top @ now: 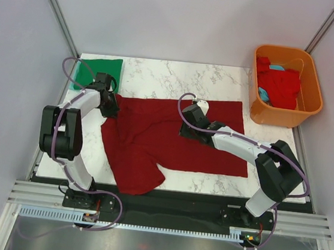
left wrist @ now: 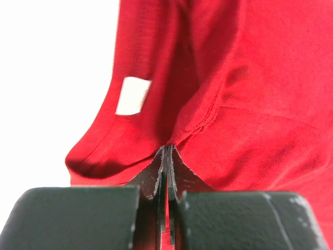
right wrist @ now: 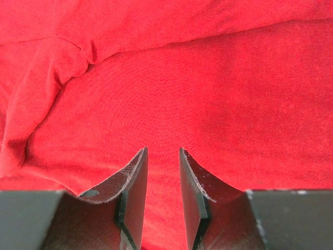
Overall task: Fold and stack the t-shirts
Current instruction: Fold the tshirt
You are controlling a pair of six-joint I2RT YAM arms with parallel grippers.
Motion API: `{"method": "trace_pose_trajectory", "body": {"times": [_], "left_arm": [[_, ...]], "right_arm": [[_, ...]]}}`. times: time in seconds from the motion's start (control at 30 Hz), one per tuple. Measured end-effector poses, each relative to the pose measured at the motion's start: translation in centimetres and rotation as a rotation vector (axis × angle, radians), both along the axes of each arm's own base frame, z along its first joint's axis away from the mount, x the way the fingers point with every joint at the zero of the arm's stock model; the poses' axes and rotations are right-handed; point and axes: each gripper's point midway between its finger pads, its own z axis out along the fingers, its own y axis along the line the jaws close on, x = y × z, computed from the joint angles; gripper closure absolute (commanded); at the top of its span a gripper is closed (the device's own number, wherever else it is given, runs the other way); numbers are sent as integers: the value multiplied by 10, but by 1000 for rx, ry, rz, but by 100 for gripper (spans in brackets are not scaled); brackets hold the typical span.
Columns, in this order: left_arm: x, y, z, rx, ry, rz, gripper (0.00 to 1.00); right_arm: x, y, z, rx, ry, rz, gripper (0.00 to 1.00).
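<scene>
Maroon t-shirt [top: 171,140] lies spread wide across the middle of the bench [top: 220,83], rumpled on its left half. The left gripper [left wrist: 167,156] is at the shirt's left edge, jaws pinched tight on a fold of cloth beside the white tag [left wrist: 132,95]. The right gripper [right wrist: 163,153] sits low over the shirt's middle, jaws partly apart with nothing between them; whether it touches the cloth is hard to tell.

Count: one maroon shirt laid out, one green t-shirt [top: 98,70] folded at the far left corner, and one brighter red t-shirt [top: 280,83] with a bit of blue t-shirt [top: 276,68] in the orange tub [top: 284,117] off the far right corner.

A lobe of the maroon shirt reaches the bench's near edge. Bare marble runs along the far side between the green shirt and the tub.
</scene>
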Motion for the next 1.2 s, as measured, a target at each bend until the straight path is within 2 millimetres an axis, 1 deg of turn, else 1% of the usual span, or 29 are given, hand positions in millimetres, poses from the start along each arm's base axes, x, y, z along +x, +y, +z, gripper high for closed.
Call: {"method": "trace_pose_trajectory", "body": {"times": [0.13,0.27,0.33,0.37,0.4,0.43,0.5,0.53,0.63,0.77,0.83,0.87,0.93,1.03,1.1,1.2], "left_arm": [[-4,13,5,-4,-3,78,98],[-9,28,1,-17,17,151,98],[-12,32,-1,-22,30,174,91],[-14,32,-2,-25,37,180,86],[-16,32,-2,-27,43,182,72],[-17,32,-3,-27,49,182,65],[-17,29,-2,-42,52,179,57],[-17,28,0,-48,51,174,55],[-6,24,12,-60,23,146,53],[24,18,40,-44,-69,84,53],[41,15,48,-34,-105,51,53],[46,12,49,-31,-113,36,53],[54,5,46,-24,-114,3,53],[60,-6,33,-11,-90,-48,52],[64,-10,23,10,-73,-69,53],[64,-11,11,62,-47,-86,53]], "right_arm": [[0,2,1,8,0,6,62],[0,3,2,17,-5,9,62],[0,3,2,19,-7,10,62],[0,4,2,20,-8,10,62],[0,4,3,20,-7,11,62],[0,4,3,22,-7,13,62],[0,5,2,25,-6,15,61],[-1,5,2,25,-6,15,62],[-2,5,1,28,0,20,62],[-2,5,0,30,0,21,62],[-2,5,1,26,-4,23,62],[-1,4,1,23,-6,24,62],[1,1,0,9,-12,23,62],[9,-8,0,-11,-19,8,62],[20,-18,2,-24,-24,-14,62],[43,-38,5,-44,-40,-65,62]]}}
